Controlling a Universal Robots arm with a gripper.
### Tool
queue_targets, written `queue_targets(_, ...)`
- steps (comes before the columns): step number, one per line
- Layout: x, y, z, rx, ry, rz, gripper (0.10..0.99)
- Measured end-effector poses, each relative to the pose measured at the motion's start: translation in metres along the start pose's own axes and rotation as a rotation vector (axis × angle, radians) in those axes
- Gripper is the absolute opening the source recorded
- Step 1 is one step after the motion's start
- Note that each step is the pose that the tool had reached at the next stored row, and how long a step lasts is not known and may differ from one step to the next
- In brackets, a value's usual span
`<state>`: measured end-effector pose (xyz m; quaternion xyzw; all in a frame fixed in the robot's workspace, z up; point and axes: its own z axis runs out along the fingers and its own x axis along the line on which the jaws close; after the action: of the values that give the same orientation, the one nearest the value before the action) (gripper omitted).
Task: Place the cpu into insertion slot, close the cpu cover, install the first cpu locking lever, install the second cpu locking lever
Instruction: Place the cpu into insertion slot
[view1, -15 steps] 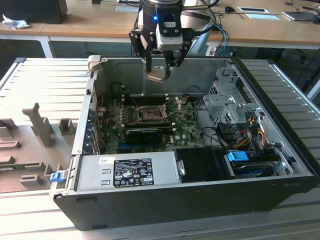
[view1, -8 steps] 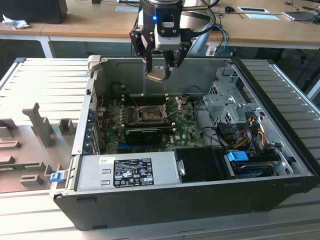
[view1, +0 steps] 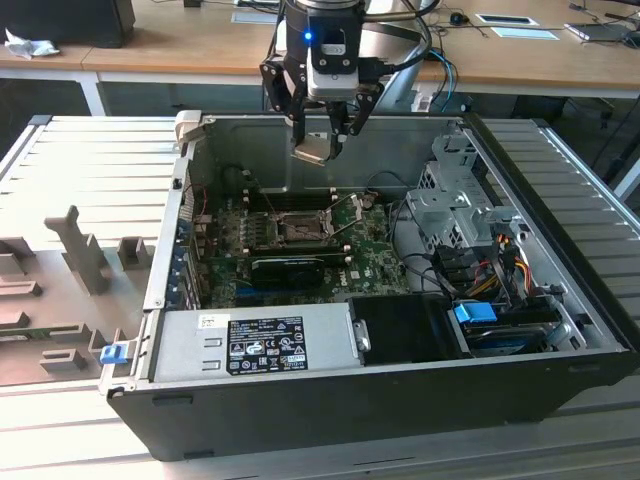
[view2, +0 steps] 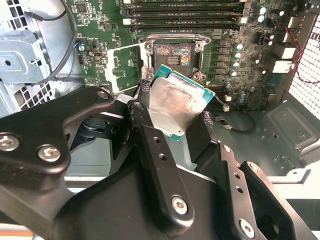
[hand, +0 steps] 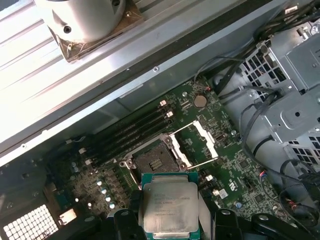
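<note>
Firstly, in the exterior view, a black, many-linked gripper is seen hanging above an open black computer case laid on its side. A small flat square cpu with a pale silvery face is clamped between the gripper's fingers, well above the green motherboard. Below it lies the insertion slot, a square socket with a dark centre and a metal rim, which is uncovered. A long black expansion card is set just beside the socket, and a grey sheet-metal power supply is placed nearer the camera.

In the second wrist view, the grip itself is laid bare. The cpu is pinched at opposite edges by matte black fingers, and its brushed metal lid is tilted and bordered by a green edge. Beyond it the insertion slot is seen. The cpu cover, a thin silvery frame plate with a square window, is swung open to one side.

In the first wrist view, the cpu is shown face-on, apart from the insertion slot. The cpu cover is raised beside the socket. A round silver coin cell and parallel black memory slots are also made out.
</note>
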<state>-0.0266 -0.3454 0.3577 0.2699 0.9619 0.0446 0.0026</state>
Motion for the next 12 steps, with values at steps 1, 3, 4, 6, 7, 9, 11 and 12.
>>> queue_targets(1, 0.0, 0.0, 0.0001, 0.0, -0.0009, 0.01, 0.533)
queue_targets(3, 0.0, 0.0, 0.0001, 0.0, -0.0018, 0.02, 0.533)
queue_targets(4, 0.0, 0.0, 0.0002, -0.001, -0.0021, 0.024, 0.533)
queue_targets(6, 0.0, 0.0, 0.0002, -0.001, -0.0029, 0.033, 0.533)
queue_targets(7, 0.0, 0.0, 0.0002, -0.001, -0.0034, 0.039, 0.533)
queue_targets(9, 0.0, 0.0, 0.0002, -0.001, -0.0043, 0.049, 0.533)
queue_targets(11, 0.0, 0.0, 0.0003, -0.001, -0.0052, 0.059, 0.533)
queue_targets(12, 0.0, 0.0, 0.0003, -0.001, -0.0055, 0.063, 0.533)
